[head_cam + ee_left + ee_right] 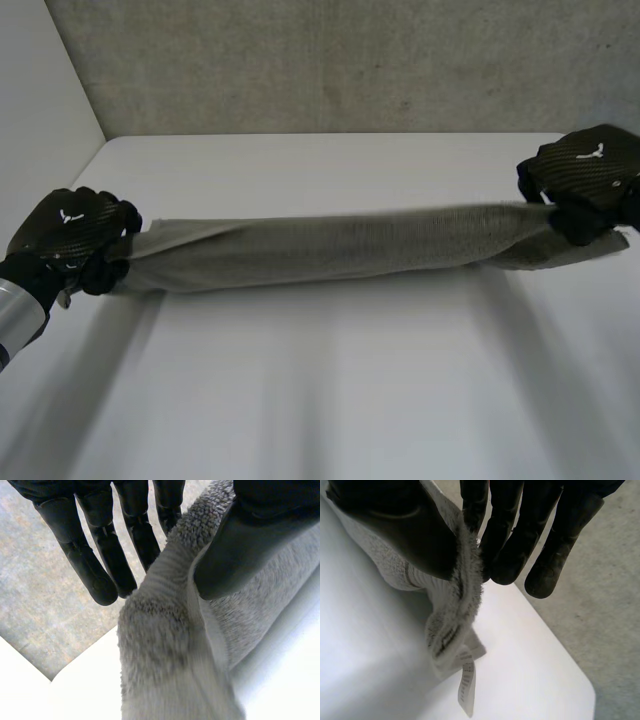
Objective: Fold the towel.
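Grey towel (340, 245) hangs stretched between left robot hand (72, 232) and right robot hand (588, 178), each pinching an end.

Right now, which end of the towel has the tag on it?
The end pinched by the right hand: a white tag hangs from the towel there. The end in the left hand shows plain pile.

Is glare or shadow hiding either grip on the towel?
Head view: no; towel evenly lit, soft shadow on the table below. Left wrist view: table glares white, left hand pinch plain. Right wrist view: likewise, right hand pinch plain.
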You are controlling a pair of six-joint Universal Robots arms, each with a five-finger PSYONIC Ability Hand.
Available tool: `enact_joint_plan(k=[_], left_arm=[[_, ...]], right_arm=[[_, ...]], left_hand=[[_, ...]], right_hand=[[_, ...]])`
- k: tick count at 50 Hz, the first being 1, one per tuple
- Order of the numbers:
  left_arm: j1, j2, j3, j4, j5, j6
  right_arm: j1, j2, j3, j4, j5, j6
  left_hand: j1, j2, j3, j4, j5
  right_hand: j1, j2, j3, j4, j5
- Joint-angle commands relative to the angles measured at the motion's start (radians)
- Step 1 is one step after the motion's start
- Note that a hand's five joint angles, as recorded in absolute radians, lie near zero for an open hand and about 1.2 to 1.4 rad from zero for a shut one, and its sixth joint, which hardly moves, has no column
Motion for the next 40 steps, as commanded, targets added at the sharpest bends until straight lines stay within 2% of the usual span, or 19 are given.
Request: enact_joint_plan(k=[1,3,5,6,8,9,11,13,19,26,30,40], left_arm=[[0.021,-0.147,0.051,0.004,0.069,0.032],[0.011,-0.207,0.093,0.004,0.066,0.04],[-0.011,-0.326,0.186,-0.005,0.061,0.05],[-0.012,-0.326,0.186,-0.005,0.061,0.05],[-0.06,-0.45,0.295,-0.005,0.057,0.05],[-0.061,-0.45,0.295,-0.005,0.057,0.05],[-0.076,-0.509,0.353,-0.007,0.051,0.046],[-0.096,-0.613,0.459,-0.021,0.016,0.044],[-0.125,-0.765,0.654,-0.05,-0.083,0.044],[-0.143,-0.866,0.81,-0.073,-0.152,0.043],[-0.145,-0.9,0.867,-0.075,-0.172,0.043],[-0.176,-0.969,0.976,-0.071,-0.212,0.043]], right_arm=[[-0.013,0.135,-0.038,-0.037,-0.077,-0.023],[-0.002,0.252,-0.077,-0.069,-0.088,-0.023],[0.007,0.301,-0.103,-0.077,-0.085,-0.026],[0.007,0.302,-0.104,-0.077,-0.085,-0.026],[0.038,0.426,-0.182,-0.082,-0.074,-0.037],[0.038,0.426,-0.182,-0.082,-0.074,-0.037],[0.076,0.565,-0.299,-0.071,-0.046,-0.058],[0.088,0.617,-0.359,-0.068,-0.033,-0.066],[0.105,0.762,-0.542,-0.074,0.01,-0.068],[0.138,0.903,-0.737,-0.072,0.024,-0.06],[0.148,0.984,-0.847,-0.072,0.07,-0.061],[0.155,1.087,-1.013,-0.074,0.112,-0.061]], left_hand=[[0.049,0.039,0.011,0.037,0.027],[0.049,0.039,0.011,0.037,0.027],[0.049,0.039,0.011,0.037,0.027],[0.049,0.039,0.011,0.037,0.027],[0.049,0.039,0.011,0.037,0.027],[0.049,0.039,0.011,0.037,0.027],[0.049,0.039,0.011,0.037,0.027],[0.049,0.039,0.011,0.037,0.027],[0.049,0.039,0.011,0.037,0.027],[0.049,0.039,0.011,0.037,0.027],[0.049,0.039,0.011,0.037,0.027],[0.049,0.039,0.011,0.037,0.027]], right_hand=[[0.057,0.067,0.057,0.06,0.052],[0.057,0.067,0.057,0.06,0.052],[0.057,0.067,0.057,0.06,0.052],[0.057,0.067,0.057,0.06,0.052],[0.057,0.067,0.057,0.06,0.052],[0.057,0.067,0.057,0.06,0.052],[0.057,0.067,0.057,0.06,0.052],[0.057,0.067,0.057,0.06,0.052],[0.057,0.067,0.057,0.06,0.052],[0.057,0.067,0.057,0.06,0.052],[0.057,0.067,0.057,0.06,0.052],[0.057,0.067,0.057,0.06,0.052]])
